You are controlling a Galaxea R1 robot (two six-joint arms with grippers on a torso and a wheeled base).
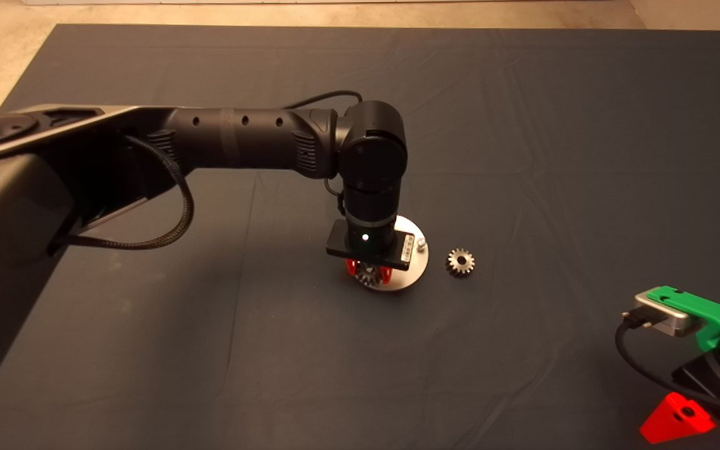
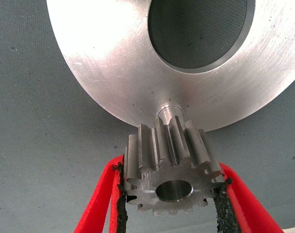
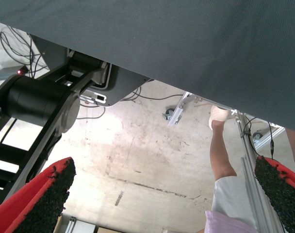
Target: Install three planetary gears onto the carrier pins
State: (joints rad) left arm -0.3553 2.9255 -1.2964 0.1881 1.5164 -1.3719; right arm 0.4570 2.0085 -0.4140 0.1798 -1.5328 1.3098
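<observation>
The shiny round disc (image 1: 405, 273) lies mid-mat, mostly hidden under my left arm. One carrier pin (image 1: 421, 244) stands free on its right side. My left gripper (image 1: 369, 272) hangs over the disc's near edge, shut on a planetary gear (image 2: 171, 160). The black pads (image 2: 121, 204) press on the gear's two sides. The gear is in line with another carrier pin (image 2: 169, 108), whose base shows between gear and disc (image 2: 113, 63). A second planetary gear (image 1: 460, 261) lies flat on the mat just right of the disc. My right gripper (image 1: 679, 417) is parked at the lower right, open and holding nothing.
The dark mat (image 1: 522, 125) spreads wide around the disc. The right wrist view looks past the mat's edge at a pale floor with cables, the robot's base (image 3: 38, 102) and a person's leg (image 3: 222, 160).
</observation>
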